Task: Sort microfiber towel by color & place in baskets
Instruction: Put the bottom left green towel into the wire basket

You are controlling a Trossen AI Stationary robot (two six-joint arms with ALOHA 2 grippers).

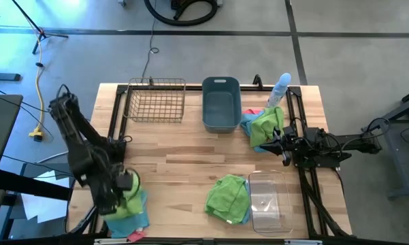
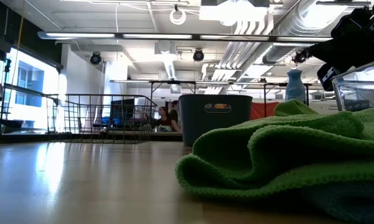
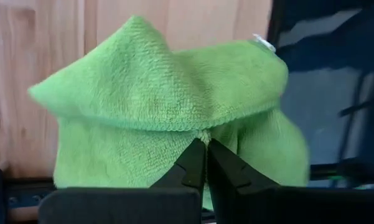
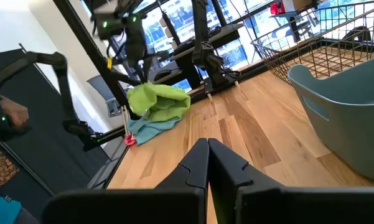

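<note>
Green towel cloth [image 3: 168,118] fills the left wrist view, pinched at its hem by the left gripper [image 3: 205,144], whose fingers are pressed together on it. That gripper [image 1: 126,185] hangs at the table's [image 1: 184,153] near left corner, and directly under it lies a small heap [image 1: 133,214] showing light blue and a bit of pink.

Three baskets stand on the table. The copper wire basket [image 1: 155,101] and the grey-blue tub [image 1: 221,103] sit side by side at the far edge, well away from the left gripper. The clear bin [image 1: 267,200] sits at the near edge, just in front of the right gripper [image 1: 280,141].

That right gripper has its fingers pressed together with nothing between them, as its own wrist view shows [image 4: 208,147]. Just beside its tip lies a second pile [image 1: 264,126], green on top with light blue and pink at its edges; a pale blue spray bottle [image 1: 279,90] stands just beyond. A third pile [image 1: 229,197], green over light blue, lies touching the clear bin's left side, between the two grippers.

All three baskets look to hold no towels.
</note>
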